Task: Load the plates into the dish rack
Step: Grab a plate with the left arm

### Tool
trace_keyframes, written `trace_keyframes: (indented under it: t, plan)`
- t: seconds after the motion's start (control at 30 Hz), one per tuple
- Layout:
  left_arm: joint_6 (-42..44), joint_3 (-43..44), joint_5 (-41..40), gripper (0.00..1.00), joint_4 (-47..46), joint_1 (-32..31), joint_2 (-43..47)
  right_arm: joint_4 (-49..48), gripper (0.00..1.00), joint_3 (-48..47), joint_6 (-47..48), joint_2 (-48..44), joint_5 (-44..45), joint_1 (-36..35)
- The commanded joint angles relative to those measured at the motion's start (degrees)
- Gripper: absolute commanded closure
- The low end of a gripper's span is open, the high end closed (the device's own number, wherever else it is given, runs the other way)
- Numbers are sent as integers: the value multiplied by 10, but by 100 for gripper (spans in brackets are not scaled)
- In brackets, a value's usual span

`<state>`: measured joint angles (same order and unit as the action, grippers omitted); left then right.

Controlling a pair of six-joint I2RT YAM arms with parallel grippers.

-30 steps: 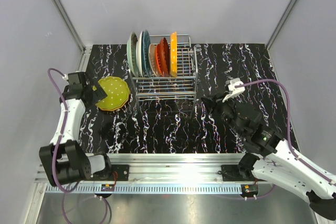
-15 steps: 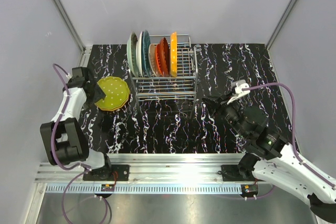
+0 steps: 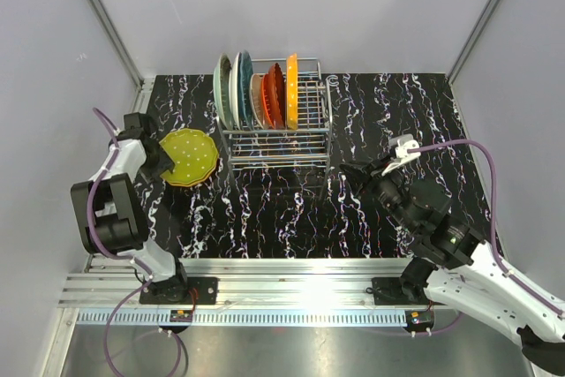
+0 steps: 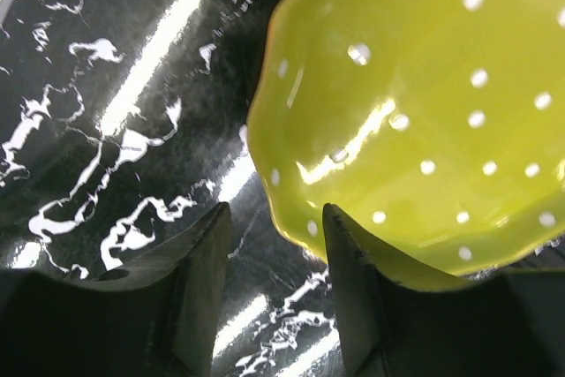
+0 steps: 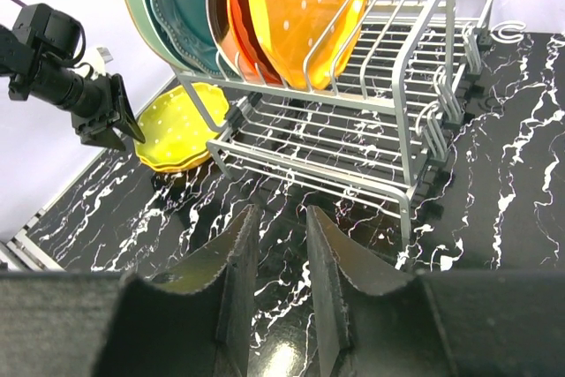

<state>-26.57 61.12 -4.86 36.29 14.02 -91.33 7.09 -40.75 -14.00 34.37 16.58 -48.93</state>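
Observation:
A yellow-green dotted plate (image 3: 191,156) lies flat on the black marbled table, left of the dish rack (image 3: 281,140); a darker rim shows under it. My left gripper (image 3: 161,158) is at its left edge, open. In the left wrist view the plate (image 4: 415,103) fills the upper right, its rim reaches between the fingertips, the right finger (image 4: 349,289) overlaps it and the left finger (image 4: 205,289) stands apart. The rack (image 5: 353,130) holds mint, teal, cream, red-orange and orange plates (image 3: 291,90) upright. My right gripper (image 3: 350,172) hovers right of the rack, open and holding nothing.
Grey walls close in the table on three sides, and the left wall is close behind my left arm. The rack's right slots (image 3: 311,99) hold no plates. A purple cable (image 3: 459,143) loops over the right arm.
The left jaws have narrowed from wide open and the left wrist has come down toward the plate's left rim. The right arm shifted slightly right, then stayed still.

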Motion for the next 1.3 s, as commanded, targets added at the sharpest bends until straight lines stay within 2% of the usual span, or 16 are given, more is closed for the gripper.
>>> trace_keyframes:
  t: [0.0, 0.1, 0.37, 0.47, 0.6, 0.73, 0.87, 1.03, 1.17, 1.27]
  plan:
    - [-1, 28, -4, 53, -19, 10, -14, -23, 65, -1, -7, 7, -10, 0]
    - [0, 24, -12, 53, -26, 12, -26, -24, 65, 1, -7, 4, -9, 0]
    - [9, 30, -20, 67, -34, 22, -55, -23, 66, 1, -6, 2, -3, -1]
    - [11, 28, -21, 76, -34, 22, -59, -22, 66, 1, -5, 2, -1, -1]
    - [14, 27, -25, 84, -30, 22, -54, -20, 66, 0, -4, 2, 1, -2]
    - [13, 22, -26, 88, -26, 23, -39, -19, 66, 1, -5, 1, 4, -1]
    - [11, 20, -36, 100, -17, 23, -18, -16, 66, 0, -4, -2, 4, -1]
    - [8, 8, -45, 100, -6, 22, 29, -9, 66, -4, -3, -10, 5, -1]
    - [6, 0, -52, 100, -1, 22, 62, 4, 62, -11, -2, -14, 7, -1]
    - [5, 0, -46, 100, 11, 22, 79, -3, 61, -12, 7, -18, -28, -1]
